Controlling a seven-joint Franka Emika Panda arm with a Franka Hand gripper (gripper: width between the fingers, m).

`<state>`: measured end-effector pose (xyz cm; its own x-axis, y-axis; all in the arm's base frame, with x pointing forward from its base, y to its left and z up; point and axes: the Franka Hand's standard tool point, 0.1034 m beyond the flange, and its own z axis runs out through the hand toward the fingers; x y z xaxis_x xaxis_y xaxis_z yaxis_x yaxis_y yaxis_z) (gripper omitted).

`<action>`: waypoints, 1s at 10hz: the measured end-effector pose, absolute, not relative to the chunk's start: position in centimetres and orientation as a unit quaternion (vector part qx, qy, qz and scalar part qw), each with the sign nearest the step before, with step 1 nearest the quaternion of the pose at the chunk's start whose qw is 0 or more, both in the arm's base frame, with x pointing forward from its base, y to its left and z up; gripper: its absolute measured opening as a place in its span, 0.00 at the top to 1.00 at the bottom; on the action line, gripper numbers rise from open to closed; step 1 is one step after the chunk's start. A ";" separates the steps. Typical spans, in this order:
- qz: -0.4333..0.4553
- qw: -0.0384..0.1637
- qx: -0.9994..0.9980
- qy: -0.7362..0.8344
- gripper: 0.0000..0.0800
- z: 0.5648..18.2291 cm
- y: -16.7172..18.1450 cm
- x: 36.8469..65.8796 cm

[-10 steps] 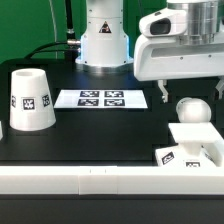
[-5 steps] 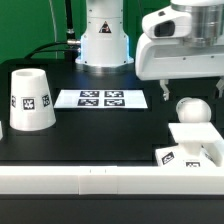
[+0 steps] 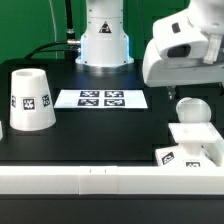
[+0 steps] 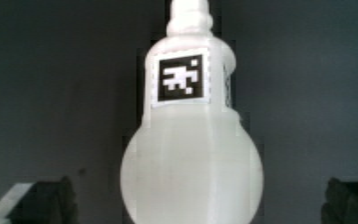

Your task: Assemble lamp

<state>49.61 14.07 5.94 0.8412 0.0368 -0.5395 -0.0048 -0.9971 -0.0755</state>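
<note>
The shade (image 3: 28,100) stands well off to the exterior view's left of the fingers (image 4: 41,200), the marker board (image 3: 100,98) nearer, and the gripper (image 4: 195,202) is spread wide, gripping nothing, the bulb (image 3: 192,110) below its fingers, the base (image 3: 200,140) just beside.

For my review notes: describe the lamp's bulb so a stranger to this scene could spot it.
On the black table, look to the exterior view's right, below the end effector. The bulb sits beside the flat square base; unlike it and the cone shade, it has a round head.
</note>
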 end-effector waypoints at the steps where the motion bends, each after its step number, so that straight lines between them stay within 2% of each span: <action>1: 0.320 0.035 -0.947 -0.011 0.13 5.7 14.1 49.3; 6: 0.455 0.025 -0.890 -0.010 0.13 4.2 13.9 48.2; 10: 0.446 0.029 -0.894 -0.014 0.13 2.6 14.3 48.5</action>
<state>48.51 14.30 2.59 0.6018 0.0504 -0.7971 -0.0007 -0.9980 -0.0636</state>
